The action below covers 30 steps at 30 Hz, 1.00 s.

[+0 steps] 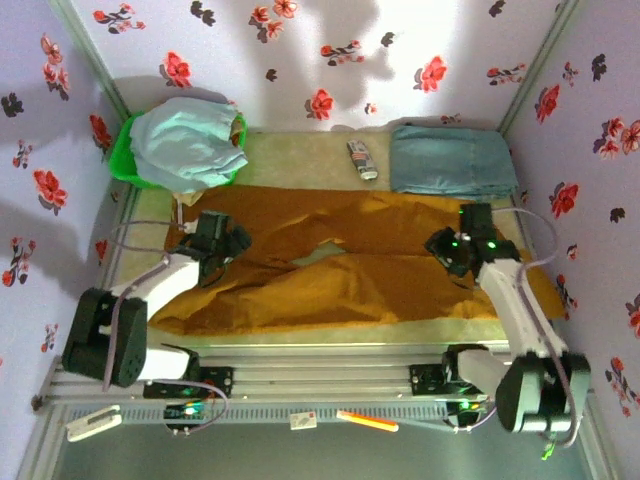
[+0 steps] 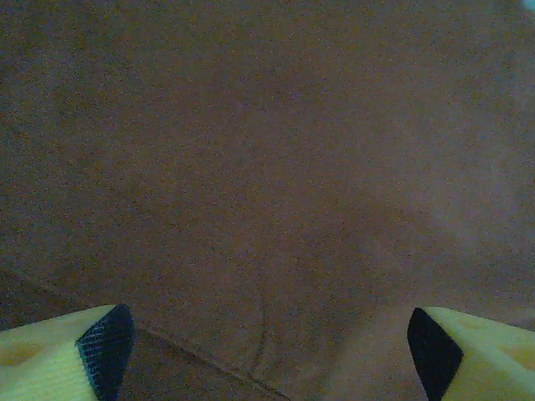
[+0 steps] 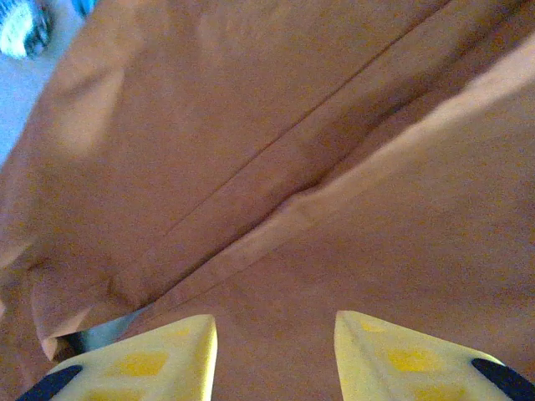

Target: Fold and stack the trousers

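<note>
Lying spread across the tabletop, the trousers look soft, light and floppy, likely to sag and slide; best pinched at hems or waistband edge. The left gripper and right gripper hover over them, jaws apart

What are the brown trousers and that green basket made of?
The trousers look like matte woven cloth, perhaps cotton: soft creases, stitched seams, no sheen. The green basket seems smooth moulded plastic, judging by its bright, stiff rim.
</note>
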{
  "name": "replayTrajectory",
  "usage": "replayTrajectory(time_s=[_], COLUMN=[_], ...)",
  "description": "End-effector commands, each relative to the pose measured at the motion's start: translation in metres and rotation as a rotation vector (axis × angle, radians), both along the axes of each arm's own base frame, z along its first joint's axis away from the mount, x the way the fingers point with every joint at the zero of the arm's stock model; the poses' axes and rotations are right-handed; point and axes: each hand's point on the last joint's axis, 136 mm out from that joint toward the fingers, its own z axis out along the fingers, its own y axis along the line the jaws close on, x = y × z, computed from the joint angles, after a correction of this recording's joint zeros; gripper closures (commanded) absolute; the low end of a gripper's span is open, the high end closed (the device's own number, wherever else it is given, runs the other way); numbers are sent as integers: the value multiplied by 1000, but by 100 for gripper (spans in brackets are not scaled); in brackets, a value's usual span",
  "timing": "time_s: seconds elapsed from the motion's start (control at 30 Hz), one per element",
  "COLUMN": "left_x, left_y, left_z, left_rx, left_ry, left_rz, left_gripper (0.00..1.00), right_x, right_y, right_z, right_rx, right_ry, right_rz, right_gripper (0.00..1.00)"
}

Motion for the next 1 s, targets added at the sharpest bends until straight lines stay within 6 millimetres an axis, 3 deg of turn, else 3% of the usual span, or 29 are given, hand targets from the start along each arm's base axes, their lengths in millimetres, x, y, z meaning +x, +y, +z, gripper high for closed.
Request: replayTrajectory(time_s=[0.0, 0.1, 0.23, 0.33, 0.37, 0.5, 0.7, 0.77, 0.83, 0.97], left_x=[-6, -26, -57, -74, -78, -84, -71, -62, -49, -30], left_y=[14, 35, 67, 89, 96, 119, 142, 141, 135, 127], left_z=[-21, -42, -58, -54, -52, -42, -30, -19, -4, 36], left_rx=[55, 56, 34, 10, -10, -52, -67, -81, -109, -90], left_ry=[60, 134, 228, 226, 214, 165, 168, 172, 143, 61], left_rz=[65, 173, 334, 446, 487, 576, 567, 542, 508, 462], left_gripper=[11, 11, 11, 12, 12, 14, 16, 17, 18, 16], right_x=[32, 31, 18, 1, -6, -28, -51, -51, -44, -7], right_y=[46, 72, 85, 89, 89, 97, 139, 151, 149, 112], right_z=[-14, -47, -80, -98, -104, -120, -133, -126, -111, -39], right_rx=[86, 98, 132, 144, 149, 189, 272, 322, 291, -3], right_ry=[-78, -27, 30, 75, 95, 147, 214, 214, 197, 54], right_rz=[44, 85, 93, 87, 83, 78, 129, 152, 173, 225], right_gripper=[59, 59, 58, 44, 43, 37, 31, 34, 35, 33])
